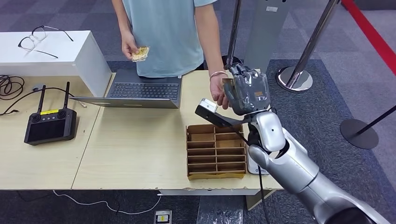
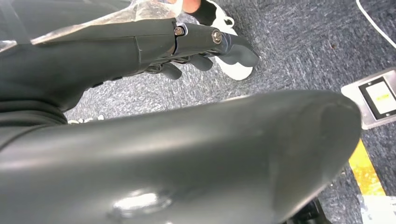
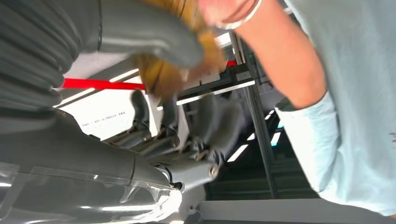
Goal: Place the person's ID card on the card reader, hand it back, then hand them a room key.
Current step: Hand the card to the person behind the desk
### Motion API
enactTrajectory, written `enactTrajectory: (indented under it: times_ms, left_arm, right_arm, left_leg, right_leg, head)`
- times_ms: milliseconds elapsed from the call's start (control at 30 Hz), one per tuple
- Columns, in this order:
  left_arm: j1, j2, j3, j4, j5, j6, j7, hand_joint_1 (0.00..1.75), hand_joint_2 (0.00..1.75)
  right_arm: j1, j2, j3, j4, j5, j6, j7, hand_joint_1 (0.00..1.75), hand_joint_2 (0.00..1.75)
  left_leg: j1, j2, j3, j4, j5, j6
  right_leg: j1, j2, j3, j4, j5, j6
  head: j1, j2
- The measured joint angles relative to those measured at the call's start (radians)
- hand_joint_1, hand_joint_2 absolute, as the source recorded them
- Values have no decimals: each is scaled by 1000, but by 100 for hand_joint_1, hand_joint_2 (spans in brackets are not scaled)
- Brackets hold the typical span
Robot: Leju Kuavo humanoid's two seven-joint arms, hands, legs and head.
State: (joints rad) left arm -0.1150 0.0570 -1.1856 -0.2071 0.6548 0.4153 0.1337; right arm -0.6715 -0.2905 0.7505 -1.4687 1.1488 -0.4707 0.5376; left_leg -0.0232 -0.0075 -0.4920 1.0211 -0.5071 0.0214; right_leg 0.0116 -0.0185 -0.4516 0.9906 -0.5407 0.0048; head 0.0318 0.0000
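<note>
My right hand (image 1: 250, 92) is raised above the table's far right edge and holds a yellow-brown card (image 3: 163, 77), the thumb (image 3: 154, 35) pressing on it. In the head view the card (image 1: 228, 85) sticks out toward the person. The person's hand (image 1: 217, 91) with a bracelet meets the card, and their fingers (image 3: 219, 11) touch it. Their other hand (image 1: 130, 46) holds a small yellowish item (image 1: 140, 53). My black wrist camera mount sits just below my hand. My left hand (image 2: 201, 51) hangs over the carpet with nothing in it.
A wooden divided box (image 1: 216, 151) lies on the table (image 1: 135, 149) under my right arm. A laptop (image 1: 140, 89) sits at the far edge, a black controller (image 1: 50, 125) and cables at the left. Glasses lie on a white box (image 1: 51, 53). Stanchions (image 1: 299, 70) stand at the right.
</note>
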Motion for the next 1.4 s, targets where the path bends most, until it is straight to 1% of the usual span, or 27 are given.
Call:
enactTrajectory:
  times_ms: [100, 433, 633, 767, 1000, 1233, 1400]
  left_arm:
    - [0, 6, 0, 0, -1, 9, -8, 0, 0]
    - [0, 18, 0, 0, -1, 11, -11, 0, 0]
    - [0, 19, 0, 0, 7, 8, -9, 0, 0]
    - [1, 19, 0, 0, 12, 7, -9, 0, 0]
    - [1, 18, 0, 0, 18, 5, -5, 0, 0]
    - [1, 15, 0, 0, 23, 8, -5, 0, 0]
    - [1, 13, 0, 0, 28, 13, -13, 0, 0]
  right_arm:
    - [19, -1, -12, 0, 13, -19, 1, 0, 175]
    - [55, -2, -37, -34, 41, -21, 1, 0, 175]
    - [89, -13, -47, -88, 64, 28, 8, 0, 175]
    - [118, -27, -57, -127, 62, 58, 13, 0, 175]
    - [156, -43, -69, -170, 16, 46, 7, 0, 175]
    - [178, -48, -69, -190, 11, 47, 2, 0, 175]
    - [187, -56, -70, -213, 11, 66, 2, 0, 175]
  left_leg:
    - [0, 0, 0, 0, 0, 0]
    - [0, 0, 0, 0, 0, 0]
    - [0, 0, 0, 0, 0, 0]
    - [0, 0, 0, 0, 0, 0]
    - [0, 0, 0, 0, 0, 0]
    - [0, 0, 0, 0, 0, 0]
    - [0, 0, 0, 0, 0, 0]
  right_leg:
    - [0, 0, 0, 0, 0, 0]
    - [0, 0, 0, 0, 0, 0]
    - [0, 0, 0, 0, 0, 0]
    - [0, 0, 0, 0, 0, 0]
    - [0, 0, 0, 0, 0, 0]
    - [0, 0, 0, 0, 0, 0]
    - [0, 0, 0, 0, 0, 0]
  head:
    - [0, 0]
    - [0, 0]
    - [0, 0]
    - [0, 0]
    - [0, 0]
    - [0, 0]
    - [0, 0]
